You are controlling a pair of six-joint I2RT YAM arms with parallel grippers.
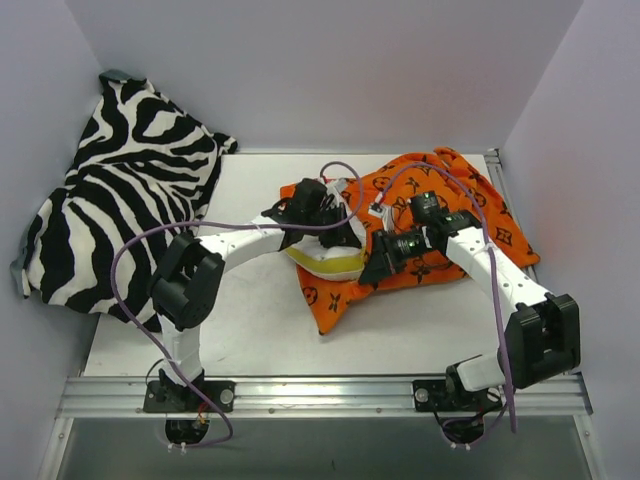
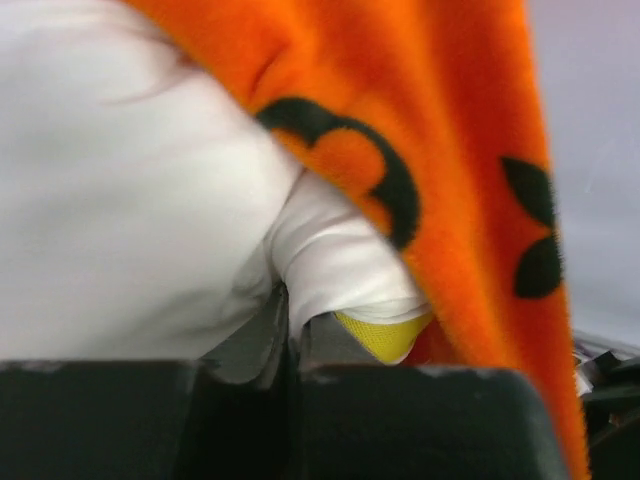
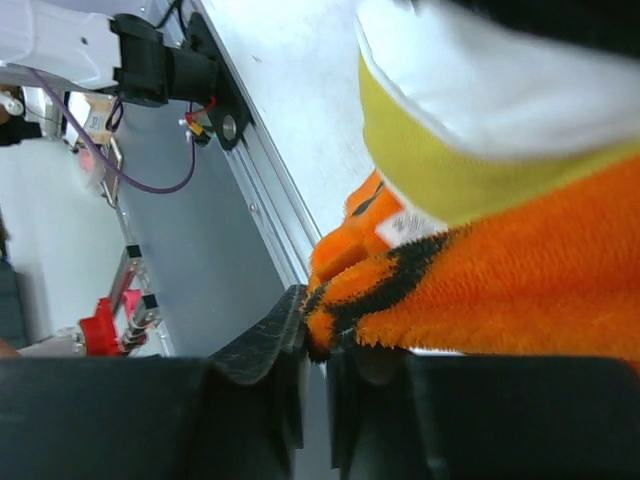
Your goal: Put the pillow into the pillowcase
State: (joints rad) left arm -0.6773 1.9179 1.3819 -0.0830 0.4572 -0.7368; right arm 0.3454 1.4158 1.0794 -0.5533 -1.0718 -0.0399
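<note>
The orange pillowcase with dark motifs lies crumpled right of the table's middle. The white pillow with its yellow piping pokes out of the pillowcase's left end. My left gripper sits on that end. In the left wrist view it is shut on a fold of the pillow, with the pillowcase draped over it. My right gripper is just in front of the left one, shut on the pillowcase's hem, below the pillow.
A black-and-white zebra-striped cloth is heaped at the back left, hanging over the table's left edge. An aluminium rail with both arm bases runs along the near edge. Grey walls close the back and sides.
</note>
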